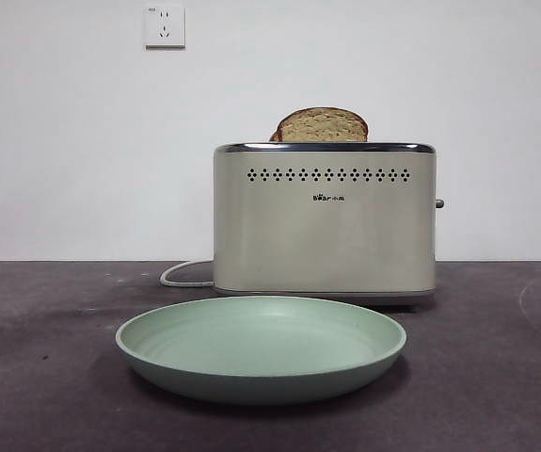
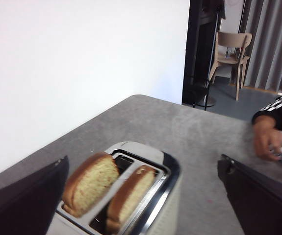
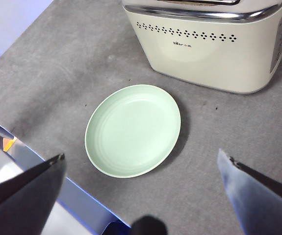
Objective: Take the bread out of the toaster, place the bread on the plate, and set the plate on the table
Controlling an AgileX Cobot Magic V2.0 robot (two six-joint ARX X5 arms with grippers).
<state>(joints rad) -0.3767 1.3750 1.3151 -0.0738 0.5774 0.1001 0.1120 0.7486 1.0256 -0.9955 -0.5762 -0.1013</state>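
The cream toaster stands on the table with the bread poking up from its top. In the left wrist view the bread is the taller slice; a lower second slice sits in the slot beside it. My left gripper hovers open short of the toaster, apart from both slices. The empty mint-green plate lies on the table in front of the toaster. My right gripper hangs open in the air short of the plate. Neither arm shows in the front view.
A white cord trails from the toaster's left side. The table's near edge runs close to the plate. A person's hand rests at the table's far side, and a chair stands beyond it.
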